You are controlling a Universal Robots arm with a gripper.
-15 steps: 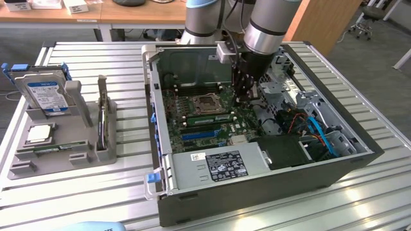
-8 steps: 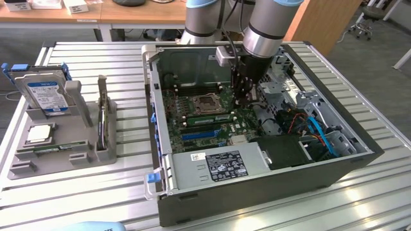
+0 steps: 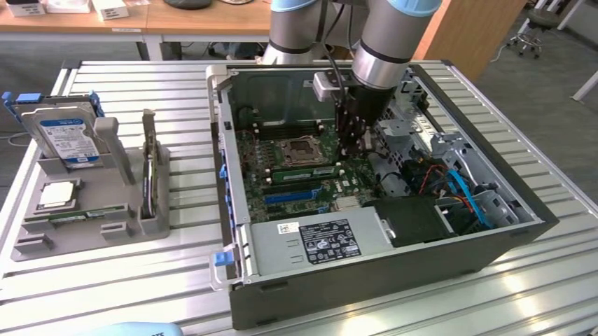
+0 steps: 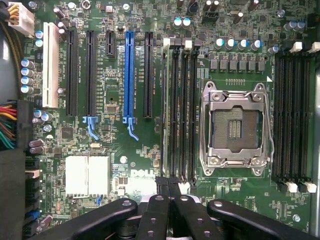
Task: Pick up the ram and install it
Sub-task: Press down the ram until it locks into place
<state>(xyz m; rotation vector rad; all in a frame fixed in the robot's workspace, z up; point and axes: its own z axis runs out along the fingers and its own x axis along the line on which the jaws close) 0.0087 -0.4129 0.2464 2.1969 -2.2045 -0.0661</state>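
The power supply, with its white and black label, occupies the lower centre of the exterior view, at the near end of the open computer case. At lower left, a grey tray rests on the slatted table. The tray holds a second green stick, a square silver processor chip and, further back, an upright hard drive.

Beyond the power supply lies the motherboard. The ram stands on edge in a memory slot at frame centre, just in front of the empty processor socket.

The gripper is positioned at the ram's right-hand end. Its fingers are clenched together. Whether they press on the ram cannot be determined.

The arm rises from the gripper to the upper edge of the frame. Wooden desks stand behind the case.
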